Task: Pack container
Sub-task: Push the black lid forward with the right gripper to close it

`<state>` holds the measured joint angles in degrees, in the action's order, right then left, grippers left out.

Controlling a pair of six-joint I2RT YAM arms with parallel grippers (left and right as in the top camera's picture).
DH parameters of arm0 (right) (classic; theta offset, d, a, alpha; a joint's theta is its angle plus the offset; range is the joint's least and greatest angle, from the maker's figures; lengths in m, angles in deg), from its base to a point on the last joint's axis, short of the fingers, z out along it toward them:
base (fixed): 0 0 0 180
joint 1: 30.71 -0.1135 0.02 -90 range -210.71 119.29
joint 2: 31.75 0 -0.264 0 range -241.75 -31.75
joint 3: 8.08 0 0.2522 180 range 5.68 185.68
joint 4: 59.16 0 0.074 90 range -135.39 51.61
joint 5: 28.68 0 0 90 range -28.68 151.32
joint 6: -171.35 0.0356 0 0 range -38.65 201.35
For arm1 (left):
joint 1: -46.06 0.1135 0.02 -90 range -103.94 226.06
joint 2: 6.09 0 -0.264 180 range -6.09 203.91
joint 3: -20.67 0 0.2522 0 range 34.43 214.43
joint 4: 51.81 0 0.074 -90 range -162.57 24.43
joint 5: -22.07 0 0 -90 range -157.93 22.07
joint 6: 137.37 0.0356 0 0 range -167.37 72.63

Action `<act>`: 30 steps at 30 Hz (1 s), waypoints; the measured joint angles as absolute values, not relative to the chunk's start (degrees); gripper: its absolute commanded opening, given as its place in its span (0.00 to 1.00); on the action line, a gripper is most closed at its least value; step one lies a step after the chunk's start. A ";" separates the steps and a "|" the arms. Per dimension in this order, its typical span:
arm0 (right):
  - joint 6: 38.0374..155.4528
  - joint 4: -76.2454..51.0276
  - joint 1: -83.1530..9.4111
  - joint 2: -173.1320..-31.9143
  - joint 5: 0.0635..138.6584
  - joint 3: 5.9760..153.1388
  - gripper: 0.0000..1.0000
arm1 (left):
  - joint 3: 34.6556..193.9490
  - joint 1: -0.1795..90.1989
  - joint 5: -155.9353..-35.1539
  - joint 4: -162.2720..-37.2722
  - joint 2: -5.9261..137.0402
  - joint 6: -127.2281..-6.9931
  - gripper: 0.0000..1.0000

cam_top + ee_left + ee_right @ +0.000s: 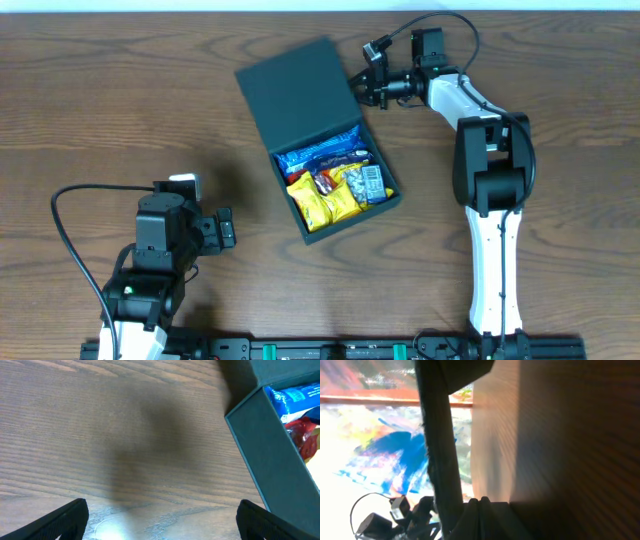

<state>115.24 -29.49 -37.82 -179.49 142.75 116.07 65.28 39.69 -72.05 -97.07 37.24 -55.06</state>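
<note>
Nearest you, your left fingers (70, 520) are spread wide with nothing between them, hovering over the bare surface (120, 100) to the left of the box (350, 222). The box sits mid-surface, turned at an angle, and holds blue, yellow and red packets (335, 185). Its lid (300, 90) is swung open on the far side. At the lid's right edge, your right fingers (366, 88) look shut on nothing.

A dark brown wood-grain surface (120, 100) fills the overhead view, with a pale strip (300, 4) along its far edge and a soft shadow (150, 445) on the grain. Beyond its edge the right wrist view shows overlit blur: a reddish band (370, 399) above a blue patch (395, 460).
</note>
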 measured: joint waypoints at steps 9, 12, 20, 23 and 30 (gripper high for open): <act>114.54 -30.24 -38.32 -178.84 146.24 116.11 0.01 | 65.28 39.69 -72.05 -97.07 37.24 -55.06 0.95; 114.34 -30.26 -38.70 -178.57 146.72 116.11 0.01 | 65.28 39.69 -72.05 -97.07 37.24 -55.06 0.95; 114.19 -29.43 -39.66 -177.31 146.85 116.11 0.01 | 65.28 39.69 -72.05 -97.07 37.24 -55.06 0.95; 114.19 -28.95 -39.68 -175.69 147.03 116.11 0.01 | 65.28 39.69 -72.05 -97.07 37.24 -55.06 0.95; 114.19 -27.90 -40.18 -171.47 148.08 116.31 0.01 | 65.28 39.69 -72.05 -97.07 37.24 -55.06 0.95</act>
<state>114.19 -27.90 -40.18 -171.47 148.08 116.31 65.28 39.69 -72.05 -97.07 37.24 -55.06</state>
